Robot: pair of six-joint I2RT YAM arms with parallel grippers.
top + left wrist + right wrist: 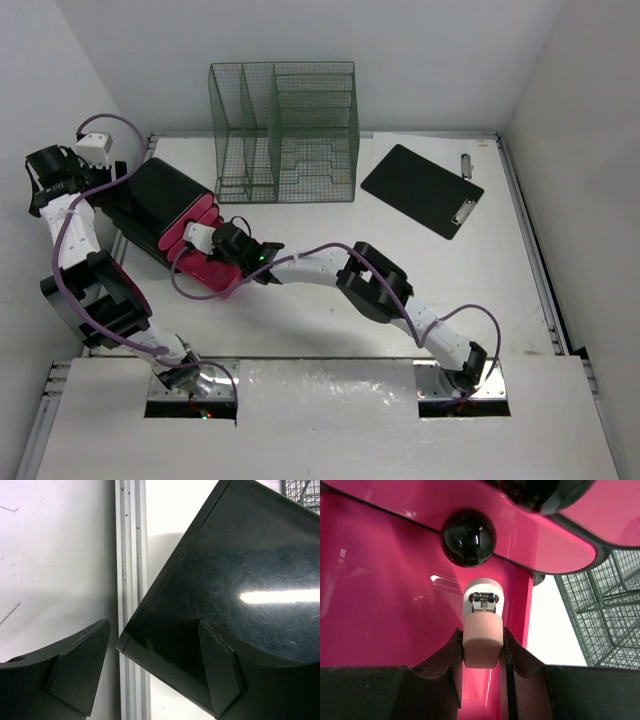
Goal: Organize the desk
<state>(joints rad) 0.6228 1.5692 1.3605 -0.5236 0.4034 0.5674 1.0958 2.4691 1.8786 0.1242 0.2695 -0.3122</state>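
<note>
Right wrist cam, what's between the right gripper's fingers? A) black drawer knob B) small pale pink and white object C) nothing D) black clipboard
B: the right gripper is shut on the small pale pink and white object in front of the pink drawer; the black knob shows above it, not gripped, and the clipboard lies apart on the desk.

The table [490,270] is a large, flat, white rectangle. It lies level and fills the floor of the booth. Grey metal rails [529,250] run along its left, right and far edges. White walls [440,60] stand close around it on three sides.
</note>
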